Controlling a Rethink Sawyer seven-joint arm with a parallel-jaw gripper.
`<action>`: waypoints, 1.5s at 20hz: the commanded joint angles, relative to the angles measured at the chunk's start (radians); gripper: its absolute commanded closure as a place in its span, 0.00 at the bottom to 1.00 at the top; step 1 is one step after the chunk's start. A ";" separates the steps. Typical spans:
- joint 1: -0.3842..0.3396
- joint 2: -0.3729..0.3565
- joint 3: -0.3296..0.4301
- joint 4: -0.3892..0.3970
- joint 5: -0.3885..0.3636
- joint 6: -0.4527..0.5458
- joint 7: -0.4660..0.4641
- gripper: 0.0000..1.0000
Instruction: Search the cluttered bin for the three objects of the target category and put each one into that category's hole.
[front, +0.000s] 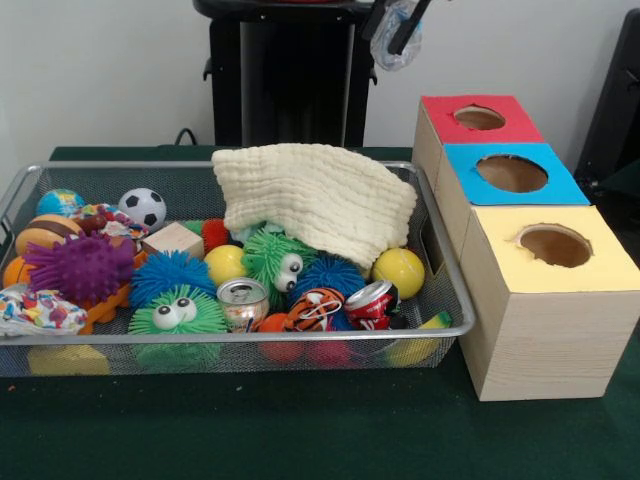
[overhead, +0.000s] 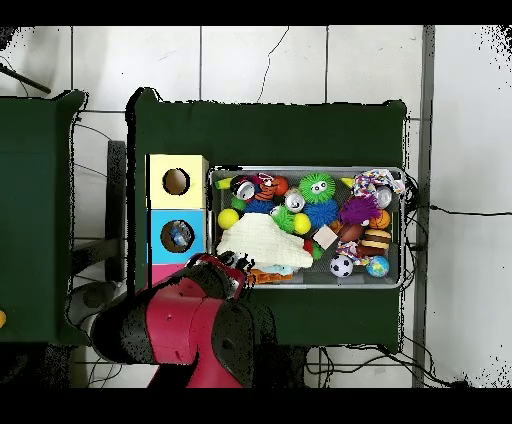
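We find no legible text, number or brand: the printing on the two crushed cans (front: 243, 302) (front: 371, 300) in the bin (front: 300, 338) is unreadable.

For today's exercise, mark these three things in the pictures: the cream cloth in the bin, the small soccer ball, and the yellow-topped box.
Cream cloth (front: 318, 200), front view: middle of its folded top.
Soccer ball (front: 143, 207), front view: centre of the ball.
Yellow-topped box (front: 590, 270), front view: bare yellow top beside its hole.

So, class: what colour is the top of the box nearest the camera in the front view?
Yellow; the box top shows best in the front view.
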 joint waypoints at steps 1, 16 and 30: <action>0.014 0.099 0.036 -0.095 0.076 0.040 0.250 1.00; 0.116 0.295 -0.062 -0.206 0.220 -0.054 0.337 1.00; 0.135 0.345 -0.125 -0.254 0.313 -0.029 0.283 1.00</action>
